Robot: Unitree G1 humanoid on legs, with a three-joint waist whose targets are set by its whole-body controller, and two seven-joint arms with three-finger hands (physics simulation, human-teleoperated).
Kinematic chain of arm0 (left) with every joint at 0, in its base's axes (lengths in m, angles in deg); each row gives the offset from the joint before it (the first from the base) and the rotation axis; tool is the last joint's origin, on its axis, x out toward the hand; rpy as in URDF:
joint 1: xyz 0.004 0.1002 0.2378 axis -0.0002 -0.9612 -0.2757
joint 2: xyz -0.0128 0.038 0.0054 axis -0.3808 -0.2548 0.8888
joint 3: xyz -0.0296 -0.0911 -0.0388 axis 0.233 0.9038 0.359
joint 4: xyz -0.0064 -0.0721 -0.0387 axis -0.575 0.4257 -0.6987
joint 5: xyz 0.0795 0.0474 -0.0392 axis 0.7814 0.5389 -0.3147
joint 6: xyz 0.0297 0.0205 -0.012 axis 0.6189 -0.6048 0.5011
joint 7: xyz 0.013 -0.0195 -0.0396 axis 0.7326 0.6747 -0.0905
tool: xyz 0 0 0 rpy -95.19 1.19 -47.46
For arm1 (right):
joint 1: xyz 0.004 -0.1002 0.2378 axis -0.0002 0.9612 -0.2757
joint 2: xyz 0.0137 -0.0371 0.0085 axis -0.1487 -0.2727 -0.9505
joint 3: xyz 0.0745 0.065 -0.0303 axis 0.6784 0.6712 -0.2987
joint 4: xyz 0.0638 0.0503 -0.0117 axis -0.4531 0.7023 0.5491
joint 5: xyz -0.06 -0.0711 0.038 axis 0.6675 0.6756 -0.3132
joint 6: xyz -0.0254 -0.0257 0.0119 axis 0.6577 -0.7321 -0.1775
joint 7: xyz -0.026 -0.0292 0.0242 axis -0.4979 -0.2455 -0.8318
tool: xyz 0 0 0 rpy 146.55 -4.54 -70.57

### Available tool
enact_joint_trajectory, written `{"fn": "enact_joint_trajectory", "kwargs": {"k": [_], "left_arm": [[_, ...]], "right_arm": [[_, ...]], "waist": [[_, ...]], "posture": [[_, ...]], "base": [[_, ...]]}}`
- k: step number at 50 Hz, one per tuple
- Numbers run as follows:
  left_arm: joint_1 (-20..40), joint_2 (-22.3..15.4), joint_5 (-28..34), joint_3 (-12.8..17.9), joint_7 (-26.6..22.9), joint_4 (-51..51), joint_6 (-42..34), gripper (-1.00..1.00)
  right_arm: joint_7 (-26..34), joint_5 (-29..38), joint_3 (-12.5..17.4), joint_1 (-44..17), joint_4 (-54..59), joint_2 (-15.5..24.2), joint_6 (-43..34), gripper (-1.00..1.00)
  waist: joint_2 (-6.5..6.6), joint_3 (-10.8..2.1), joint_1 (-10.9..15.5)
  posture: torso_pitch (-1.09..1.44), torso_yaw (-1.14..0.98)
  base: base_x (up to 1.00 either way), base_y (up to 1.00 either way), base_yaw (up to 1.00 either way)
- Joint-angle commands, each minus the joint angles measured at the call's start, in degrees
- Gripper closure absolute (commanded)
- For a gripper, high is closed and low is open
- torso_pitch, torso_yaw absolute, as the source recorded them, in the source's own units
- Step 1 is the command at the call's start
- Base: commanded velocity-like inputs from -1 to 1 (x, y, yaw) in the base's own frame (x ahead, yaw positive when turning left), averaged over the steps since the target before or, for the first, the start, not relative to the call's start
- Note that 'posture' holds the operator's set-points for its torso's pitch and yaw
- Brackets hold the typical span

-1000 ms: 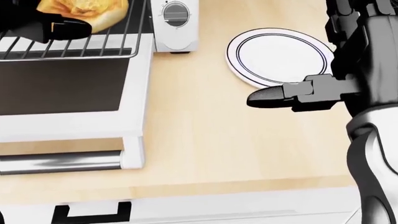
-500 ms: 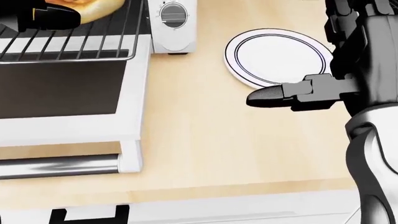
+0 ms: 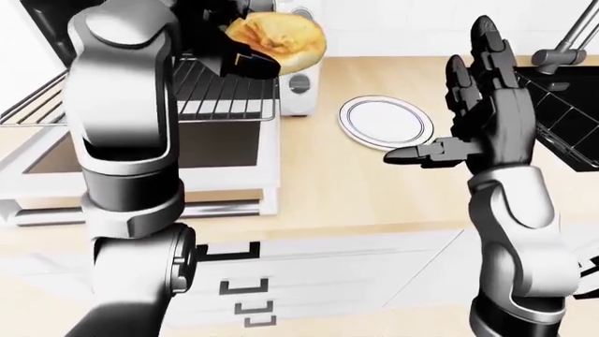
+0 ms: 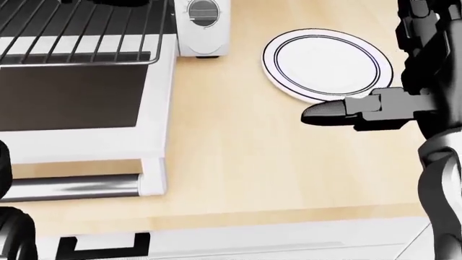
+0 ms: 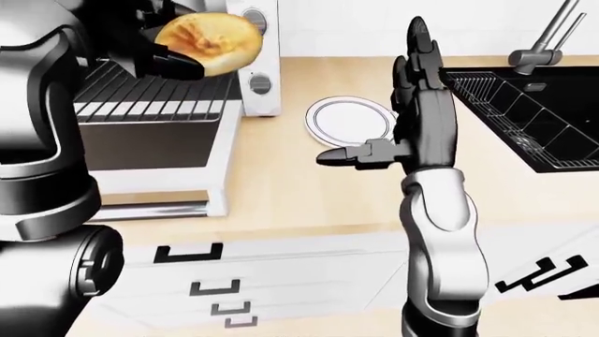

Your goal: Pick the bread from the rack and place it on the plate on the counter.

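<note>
A round golden bread (image 3: 279, 36) hangs in the air above the wire rack (image 3: 222, 90), with my left hand (image 3: 251, 55) shut on its lower left side. The rack sticks out of the white toaster oven (image 3: 301, 84) over its open door. The white plate (image 4: 326, 60) with a dark rim ring lies on the wooden counter, right of the oven and apart from the bread. My right hand (image 3: 449, 105) stands upright and open beside the plate's right edge, thumb (image 4: 329, 114) pointing left over the plate's lower rim. The head view shows no bread and only a bit of the left hand, at its top edge.
The oven's glass door (image 4: 72, 103) lies flat and open over the counter at the left, its handle (image 4: 69, 187) near the counter edge. A black sink (image 5: 524, 112) with a faucet (image 5: 548, 38) sits at the right. White drawers (image 3: 253, 288) run under the counter.
My left hand has lifted the bread up off the rack and out of the top of the head view. The right hand has shifted slightly to the right.
</note>
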Motion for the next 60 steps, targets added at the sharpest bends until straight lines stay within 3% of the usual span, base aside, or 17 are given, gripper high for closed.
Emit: {"fn": "enact_joint_trajectory", "kwargs": {"k": [1, 12, 28, 41, 50, 60], "left_arm": [[2.5, -0.2, 0.9, 0.4, -1.0, -2.5, 0.2, 1.00], [5.6, 6.0, 2.2, -1.5, -1.1, -0.5, 0.3, 1.00], [10.7, 13.3, -2.1, -2.1, 5.7, 15.3, 12.0, 1.00], [13.6, 14.2, -5.3, -2.1, 8.1, 20.9, 17.3, 1.00], [14.1, 12.7, -4.9, -2.4, 6.7, 15.0, 12.3, 1.00], [13.3, 12.4, -4.7, -2.4, 6.6, 15.5, 13.7, 1.00]], "right_arm": [[-0.2, -0.3, 1.0, -1.2, -2.0, 0.9, 1.2, -1.00], [-0.9, -3.0, 5.2, 3.1, -7.8, 2.7, -0.8, -1.00], [-2.5, -7.2, 12.0, 8.6, -15.7, 4.7, -4.9, -1.00], [-3.3, -10.0, 15.1, 9.6, -18.2, 6.0, -7.0, -1.00], [-4.0, -10.0, 14.3, 9.4, -17.6, 6.3, -6.4, -1.00], [-4.2, -9.7, 13.8, 9.3, -17.8, 6.3, -6.7, -1.00]], "waist": [[-0.06, -1.66, 0.0], [-0.87, -1.55, 0.3], [-1.96, -1.52, 0.5], [-2.37, -1.50, 0.6], [-2.21, -1.25, -0.3], [-2.09, -1.33, -1.6]], "posture": [[0.00, 0.00], [0.00, 0.00], [0.00, 0.00], [0.00, 0.00], [0.00, -0.04], [0.00, -0.09]], "base": [[0.00, 0.00, 0.00], [0.00, 0.00, 0.00], [0.00, 0.00, 0.00], [0.00, 0.00, 0.00], [0.00, 0.00, 0.00], [0.00, 0.00, 0.00]]}}
